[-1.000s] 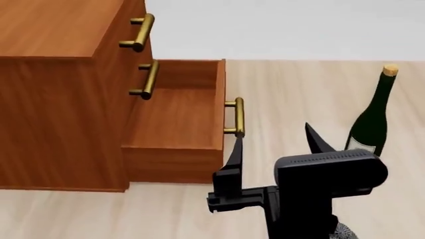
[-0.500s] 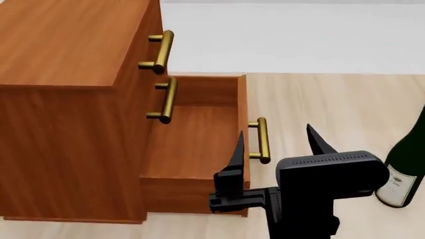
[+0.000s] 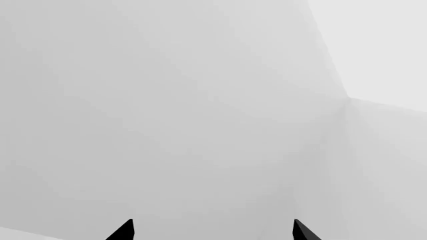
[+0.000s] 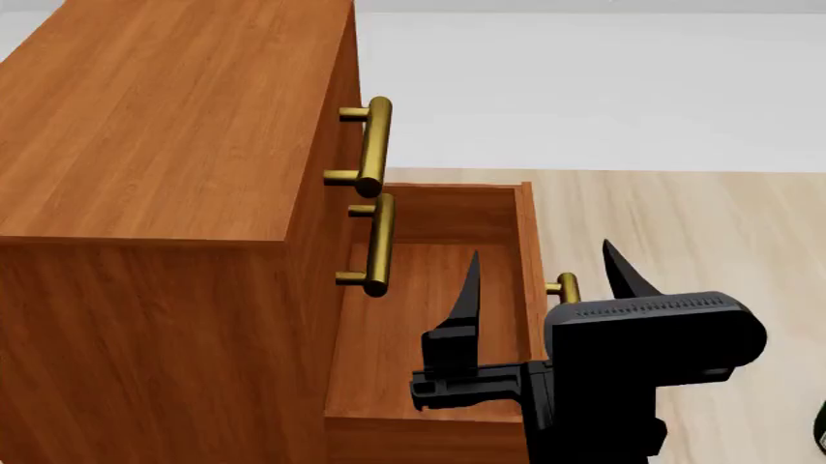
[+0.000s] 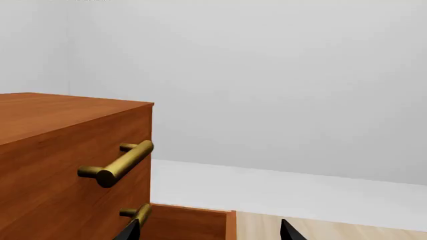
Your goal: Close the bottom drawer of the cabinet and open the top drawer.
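At the head view's left, the reddish-brown wood-grain cabinet (image 4: 155, 193) fills the frame, its bottom drawer (image 4: 432, 319) pulled out toward the right. The top drawer (image 5: 73, 165), shut, appears at a slant in the right wrist view, brass bar handle lying crosswise. The right pincer (image 4: 540, 280) hangs open over the bottom drawer. The left pincer (image 3: 212, 231) sees only blank grey, tips spread.

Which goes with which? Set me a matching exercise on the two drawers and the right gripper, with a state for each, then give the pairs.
Things:
1. top drawer
2. bottom drawer
3. right gripper

States:
A. pulled far out, nothing visible inside
B. fingers spread, holding nothing
C. pushed in, flush with the cabinet front

Pairs: 1-C, 2-A, 3-B
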You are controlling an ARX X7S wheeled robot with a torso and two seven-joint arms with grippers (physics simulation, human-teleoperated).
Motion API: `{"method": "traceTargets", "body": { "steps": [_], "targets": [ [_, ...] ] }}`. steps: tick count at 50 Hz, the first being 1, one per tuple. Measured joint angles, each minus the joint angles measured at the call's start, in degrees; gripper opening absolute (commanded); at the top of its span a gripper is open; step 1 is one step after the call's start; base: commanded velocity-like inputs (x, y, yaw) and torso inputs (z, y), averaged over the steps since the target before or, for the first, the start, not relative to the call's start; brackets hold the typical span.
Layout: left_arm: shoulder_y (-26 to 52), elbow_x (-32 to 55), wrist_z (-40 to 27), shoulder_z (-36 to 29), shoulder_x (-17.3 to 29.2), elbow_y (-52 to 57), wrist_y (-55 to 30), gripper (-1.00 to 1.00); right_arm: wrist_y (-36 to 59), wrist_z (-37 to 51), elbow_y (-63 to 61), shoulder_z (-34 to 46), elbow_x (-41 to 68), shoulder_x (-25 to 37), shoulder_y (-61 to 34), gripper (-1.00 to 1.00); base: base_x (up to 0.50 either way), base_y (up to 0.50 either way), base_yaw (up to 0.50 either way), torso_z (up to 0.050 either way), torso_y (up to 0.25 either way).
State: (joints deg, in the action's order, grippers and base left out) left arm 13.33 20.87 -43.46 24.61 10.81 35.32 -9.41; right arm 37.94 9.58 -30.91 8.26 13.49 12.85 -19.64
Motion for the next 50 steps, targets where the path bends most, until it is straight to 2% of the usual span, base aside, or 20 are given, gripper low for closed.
{"method": "traceTargets", "body": {
  "steps": [20,39,50],
  "targets": [
    [-0.3,0.1,-0.4,-0.6,0.6,-0.1,0.4,1.0,2.9,0.1,0.6,-2.7,3.5,0.0,-2.5,1.0,0.23,0.05,0.0,0.0,0.001],
    [-0.8,0.0,-0.4,-1.2,1.2,0.3,1.0,1.0,19.5,2.4,-4.3,-10.8,11.7,2.2,-12.4,1.0,0.0,0.0,0.0,0.0,0.0],
    [-1.2,-1.1,-0.8,-1.8,1.6,0.7,1.3,1.0,25.2,2.7,-4.9,-14.6,14.4,4.0,-16.6,1.0,0.0,0.0,0.0,0.0,0.0]
  ]
}}
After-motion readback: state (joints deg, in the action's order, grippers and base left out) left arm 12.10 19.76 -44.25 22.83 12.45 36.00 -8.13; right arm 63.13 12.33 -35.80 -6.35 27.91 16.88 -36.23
